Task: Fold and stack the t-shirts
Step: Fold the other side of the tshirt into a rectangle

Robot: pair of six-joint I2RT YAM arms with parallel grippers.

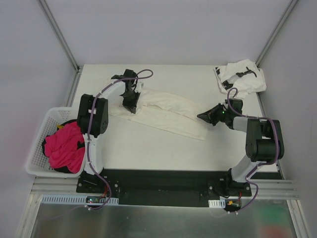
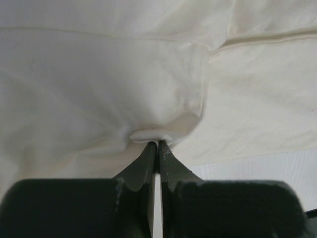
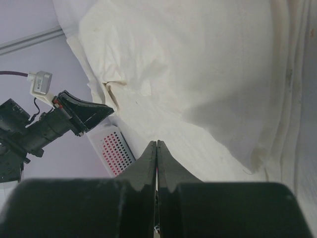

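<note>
While cream t-shirt [image 1: 168, 111] lay across counter [image 1: 163, 148], long axis far-left to near-right, left claw [image 1: 132, 106] pinched its left end; right claw [image 1: 201, 117], pressed together, sat at right end, gripping nothing.

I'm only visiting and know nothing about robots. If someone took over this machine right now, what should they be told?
Left gripper: shut, pinching a fold of the cream t-shirt.
Right gripper: shut at that shirt's opposite edge, holding nothing.
The cream t-shirt lies in a band between both grippers, mid-table. The printed t-shirt sits crumpled at the far right corner, with no gripper on it.
Done: nothing is neatly folded or stacked yet.
Left: finish folding the cream one, fold the printed one, stack them.
</note>
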